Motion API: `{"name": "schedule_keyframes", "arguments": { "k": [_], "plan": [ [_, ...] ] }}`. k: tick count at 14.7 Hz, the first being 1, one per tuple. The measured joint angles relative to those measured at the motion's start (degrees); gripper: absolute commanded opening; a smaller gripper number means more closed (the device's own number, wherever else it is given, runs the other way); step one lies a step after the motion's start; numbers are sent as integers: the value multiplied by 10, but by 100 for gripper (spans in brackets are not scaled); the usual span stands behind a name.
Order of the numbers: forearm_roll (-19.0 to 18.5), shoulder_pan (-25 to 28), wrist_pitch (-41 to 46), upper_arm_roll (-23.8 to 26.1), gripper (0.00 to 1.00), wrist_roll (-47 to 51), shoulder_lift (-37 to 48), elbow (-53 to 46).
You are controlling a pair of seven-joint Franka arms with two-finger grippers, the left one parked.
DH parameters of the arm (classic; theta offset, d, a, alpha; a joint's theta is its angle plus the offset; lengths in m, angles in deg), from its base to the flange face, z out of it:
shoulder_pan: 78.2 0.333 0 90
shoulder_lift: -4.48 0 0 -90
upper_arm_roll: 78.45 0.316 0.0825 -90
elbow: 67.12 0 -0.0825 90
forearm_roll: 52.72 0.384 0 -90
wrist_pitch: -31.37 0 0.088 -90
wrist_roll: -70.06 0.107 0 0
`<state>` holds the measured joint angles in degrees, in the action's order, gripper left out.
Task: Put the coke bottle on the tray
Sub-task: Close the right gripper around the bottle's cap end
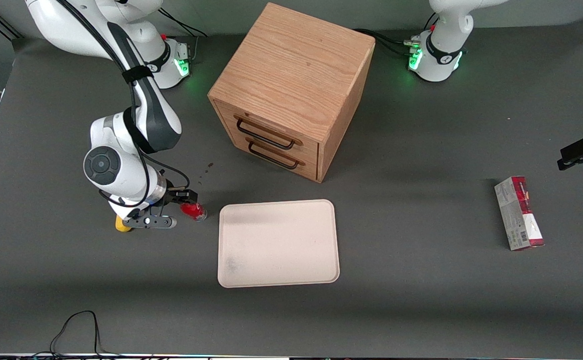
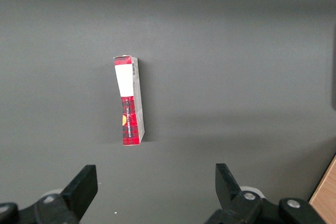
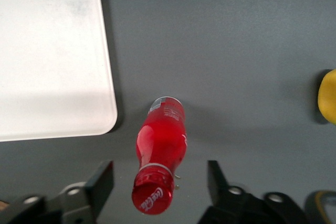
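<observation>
The gripper (image 1: 171, 210) hangs low over the table (image 1: 421, 300) at the working arm's end, just beside the tray (image 1: 278, 243). Its fingers (image 3: 102, 182) are spread wide and grasp nothing. The bottle (image 1: 193, 210) stands on the table between them, red cap up, touching neither finger as far as the wrist view shows. In that view the bottle (image 3: 160, 153) shows its white script on the cap, and a rounded corner of the tray (image 3: 52, 56) lies close by, with a strip of bare table between the two. So the bottle is on the table, not on the tray, near the tray's short edge.

A yellow lump (image 1: 122, 225) sits just beside the gripper, away from the tray, partly hidden under it. A wooden cabinet (image 1: 291, 90) with two drawers stands farther from the front camera than the tray. A red-and-grey carton (image 1: 519, 213) lies toward the parked arm's end of the table, well apart from everything else.
</observation>
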<state>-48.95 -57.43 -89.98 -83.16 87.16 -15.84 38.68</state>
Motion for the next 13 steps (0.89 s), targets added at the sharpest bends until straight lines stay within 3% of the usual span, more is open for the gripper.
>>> {"name": "schedule_keyframes", "arguments": {
  "k": [1, 2, 13],
  "plan": [
    [0, 0, 0, 0, 8, 0, 0, 0],
    [0, 0, 0, 0, 2, 0, 0, 0],
    [0, -2, 27, -4, 0, 3, 4, -24]
  ]
}}
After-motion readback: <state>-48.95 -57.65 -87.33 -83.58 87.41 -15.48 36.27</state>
